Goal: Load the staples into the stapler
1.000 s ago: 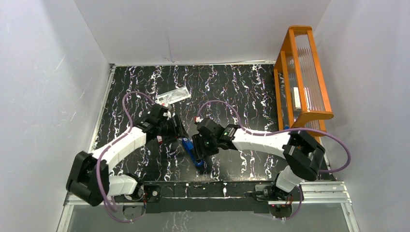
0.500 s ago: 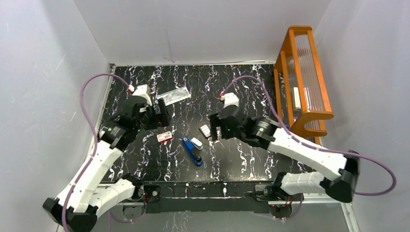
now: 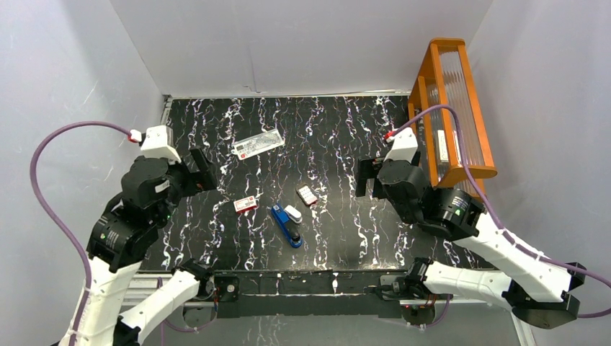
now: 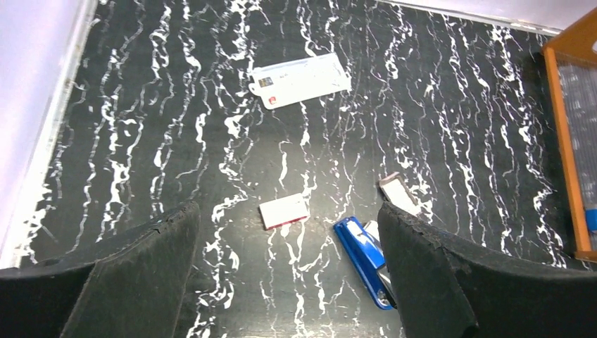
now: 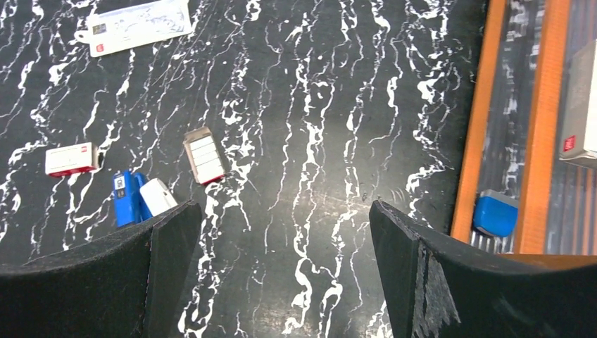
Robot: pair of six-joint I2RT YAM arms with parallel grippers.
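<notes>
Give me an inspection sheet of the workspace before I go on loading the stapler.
Surface: black white-veined table, flat.
Job's things: blue stapler front centre, small white piece against its side; staple-box sleeve to its left; box tray to its right, apart.
Clutter: clear labelled packet at the back.
Grippers: left gripper and right gripper both open, empty, above the table.
Cables: left purple cable loops free; right purple cable crosses the rack in the top view.
Surroundings: white walls; orange rack at right, holding a white box and a blue item.

blue stapler [image 3: 288, 228] lies flat, red-and-white sleeve [image 3: 246, 204] near its left, staple tray [image 3: 307, 194] near its right.
</notes>
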